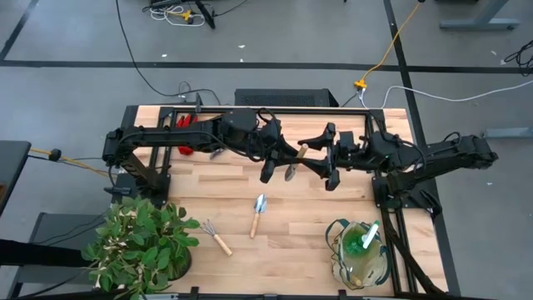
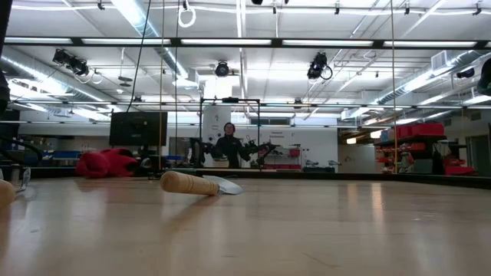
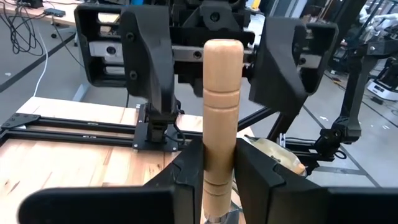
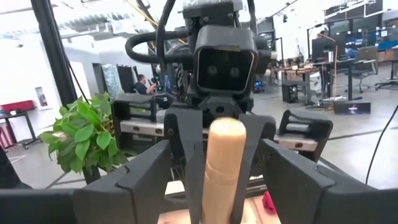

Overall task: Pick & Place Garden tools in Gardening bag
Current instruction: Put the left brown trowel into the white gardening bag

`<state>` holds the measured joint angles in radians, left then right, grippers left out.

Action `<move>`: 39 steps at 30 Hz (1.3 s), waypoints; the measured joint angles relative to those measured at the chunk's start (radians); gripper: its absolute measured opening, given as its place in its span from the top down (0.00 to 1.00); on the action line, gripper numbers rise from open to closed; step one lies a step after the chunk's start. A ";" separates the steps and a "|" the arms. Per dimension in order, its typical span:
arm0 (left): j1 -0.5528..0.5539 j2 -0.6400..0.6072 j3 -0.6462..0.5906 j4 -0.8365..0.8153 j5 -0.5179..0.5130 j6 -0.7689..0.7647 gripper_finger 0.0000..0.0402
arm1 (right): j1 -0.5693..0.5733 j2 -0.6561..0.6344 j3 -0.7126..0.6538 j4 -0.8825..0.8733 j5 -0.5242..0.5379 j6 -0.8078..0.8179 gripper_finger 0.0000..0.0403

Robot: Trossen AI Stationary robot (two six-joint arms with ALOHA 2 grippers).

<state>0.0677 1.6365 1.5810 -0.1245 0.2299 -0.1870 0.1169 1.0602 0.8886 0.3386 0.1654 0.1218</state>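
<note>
My left tool (image 3: 219, 180) gripped a trowel (image 1: 294, 164) by its wooden handle above mid-surface, and my right tool (image 1: 331, 158) stood open around the handle's end. I judged this a handover: the right should close firmly before the left lets go. The high view showed the gardening bag (image 1: 358, 250) near the surface's (image 1: 233, 187) edge; the wrist views showed the grip itself.
</note>
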 joint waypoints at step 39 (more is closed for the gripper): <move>0.000 0.001 0.000 -0.002 -0.001 0.001 0.81 | 0.000 -0.001 0.000 -0.012 -0.001 0.028 0.82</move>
<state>0.0678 1.6371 1.5806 -0.1261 0.2287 -0.1863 0.1173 1.0588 0.8886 0.3271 0.1646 0.1493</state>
